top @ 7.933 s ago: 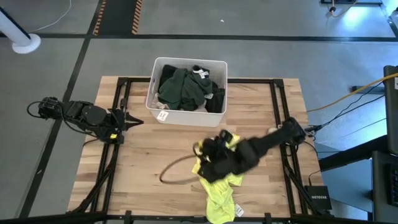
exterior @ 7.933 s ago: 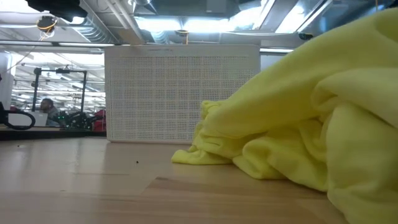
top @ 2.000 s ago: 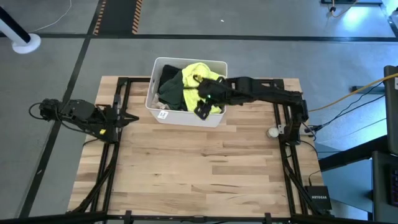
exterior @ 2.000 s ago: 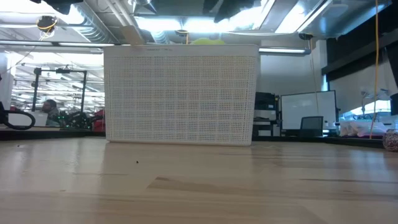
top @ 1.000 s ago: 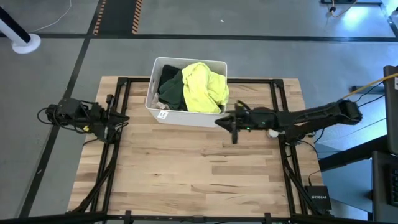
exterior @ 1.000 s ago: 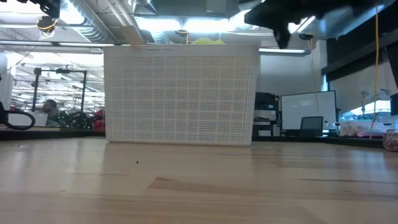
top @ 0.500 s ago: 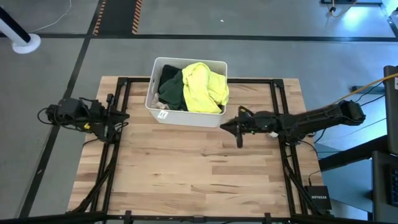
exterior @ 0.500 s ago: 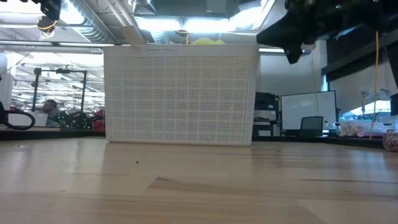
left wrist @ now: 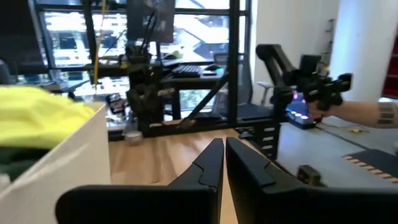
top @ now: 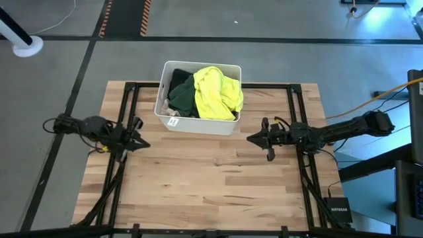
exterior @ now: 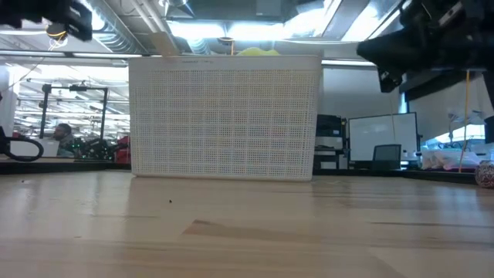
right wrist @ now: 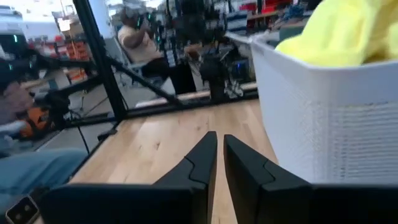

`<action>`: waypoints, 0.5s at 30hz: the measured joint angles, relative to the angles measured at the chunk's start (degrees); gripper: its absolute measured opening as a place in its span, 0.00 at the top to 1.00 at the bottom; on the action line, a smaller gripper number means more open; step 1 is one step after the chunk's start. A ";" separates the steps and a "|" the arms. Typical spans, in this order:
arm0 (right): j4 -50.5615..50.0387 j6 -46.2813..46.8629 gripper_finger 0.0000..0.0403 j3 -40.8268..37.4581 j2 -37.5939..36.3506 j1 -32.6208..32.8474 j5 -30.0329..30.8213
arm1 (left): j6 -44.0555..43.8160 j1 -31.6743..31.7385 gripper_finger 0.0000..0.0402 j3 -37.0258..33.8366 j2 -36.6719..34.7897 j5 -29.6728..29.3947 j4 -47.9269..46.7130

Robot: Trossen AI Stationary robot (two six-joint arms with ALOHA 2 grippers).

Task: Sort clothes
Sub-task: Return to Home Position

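Observation:
The clothes lie in a white bin (top: 198, 122) at the table's far middle. A neon yellow garment (top: 218, 92) is heaped on top at the right, its top peeking over the bin's rim (exterior: 258, 52). A dark green garment (top: 182, 96) and a black one (top: 177, 76) lie beside it. My right gripper (top: 250, 139) hovers shut to the right of the bin, pointing left, with nothing held (right wrist: 219, 142). My left gripper (top: 145, 143) hovers shut at the table's left, pointing right, with nothing in it (left wrist: 222, 148).
Black frame rails (top: 125, 112) run along the table's left and right sides. A white tag (top: 173, 121) hangs on the bin's near wall. Bare wood (top: 205, 178) stretches from the bin to the near edge. People show in the room beyond, one being a forearm (left wrist: 373, 112).
My right gripper has drawn back from beside the bin toward the table's right edge, closing and holding nothing. My left gripper has shifted a little toward the near edge. The yellow garment has stayed in the bin.

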 joint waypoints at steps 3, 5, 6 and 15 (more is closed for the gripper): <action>1.27 -0.36 0.88 -1.79 -1.89 -0.02 0.95 | -0.90 1.81 0.97 -3.42 0.00 -0.51 2.97; 1.29 -0.48 0.88 -2.30 -2.93 -0.02 2.17 | -1.53 3.80 0.97 -5.71 0.00 -1.00 4.86; 1.34 -0.50 0.88 -2.58 -3.41 -0.02 2.56 | -2.25 4.88 0.97 -6.86 0.00 -1.11 5.93; 1.17 -0.52 0.88 -3.42 -3.83 -0.02 2.87 | -3.93 15.13 0.97 -12.31 -0.02 -0.24 9.18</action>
